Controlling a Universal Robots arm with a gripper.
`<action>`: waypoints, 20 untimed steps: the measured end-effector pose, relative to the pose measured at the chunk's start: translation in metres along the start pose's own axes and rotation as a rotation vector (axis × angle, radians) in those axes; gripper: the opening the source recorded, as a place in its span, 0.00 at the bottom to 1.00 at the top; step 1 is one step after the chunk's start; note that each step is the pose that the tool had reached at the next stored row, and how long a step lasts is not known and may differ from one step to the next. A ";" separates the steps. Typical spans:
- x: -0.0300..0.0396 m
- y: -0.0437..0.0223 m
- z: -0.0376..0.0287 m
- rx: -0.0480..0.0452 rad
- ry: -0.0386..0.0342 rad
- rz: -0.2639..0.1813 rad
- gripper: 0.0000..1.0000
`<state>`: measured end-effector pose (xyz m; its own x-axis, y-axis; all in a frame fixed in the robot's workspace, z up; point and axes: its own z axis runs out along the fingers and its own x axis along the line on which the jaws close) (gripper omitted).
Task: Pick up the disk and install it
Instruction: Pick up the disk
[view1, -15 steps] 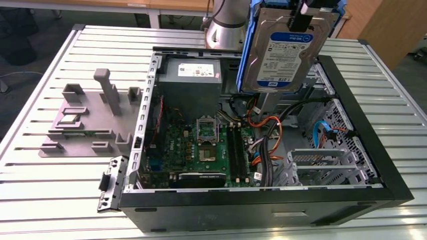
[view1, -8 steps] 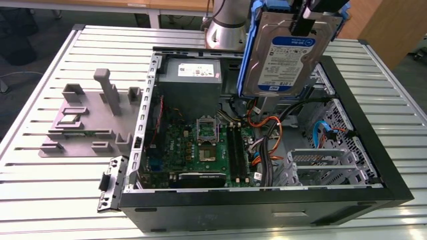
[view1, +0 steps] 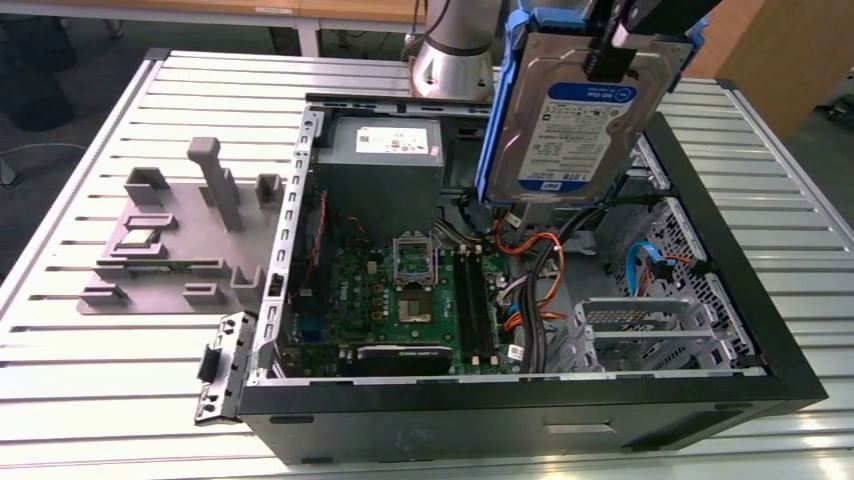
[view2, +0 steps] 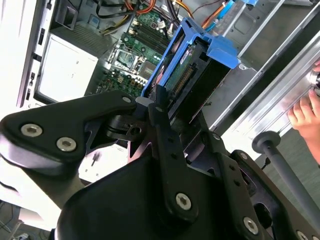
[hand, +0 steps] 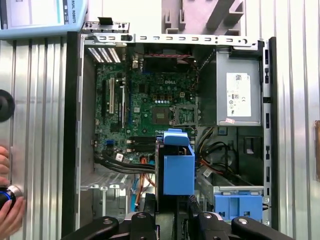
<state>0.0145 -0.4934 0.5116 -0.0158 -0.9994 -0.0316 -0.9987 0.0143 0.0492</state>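
Note:
My gripper (view1: 617, 48) is shut on the disk (view1: 567, 112), a silver hard drive with a white-and-blue label and blue carrier rails. It hangs upright, label toward the exterior camera, above the back of the open computer case (view1: 747, 300). In the second wrist view the black fingers (view2: 159, 107) clamp the disk (view2: 192, 65) by its connector end, over the motherboard. The first wrist view looks down along the disk (hand: 178, 167). Its blue carrier end hovers over the cables in the middle of the case, with my gripper (hand: 172, 212) behind it.
Inside the case lie the motherboard (view1: 407, 290), a grey power supply with a white sticker (hand: 239, 95), orange and blue cables (view1: 541, 270) and a metal drive cage (view1: 654, 325) holding a blue latch piece (hand: 238, 205). A grey fixture (view1: 174, 240) stands on the slatted table. A hand (view2: 305, 112) rests nearby.

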 end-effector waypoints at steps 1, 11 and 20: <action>0.0014 0.0000 0.0000 0.0000 -0.0001 0.000 0.35; 0.0153 -0.0002 -0.0005 0.0000 0.0000 0.000 0.35; 0.0275 -0.0004 -0.0008 0.0000 -0.0001 0.000 0.35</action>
<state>0.0145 -0.5209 0.5116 -0.0159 -0.9994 -0.0317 -0.9987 0.0143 0.0492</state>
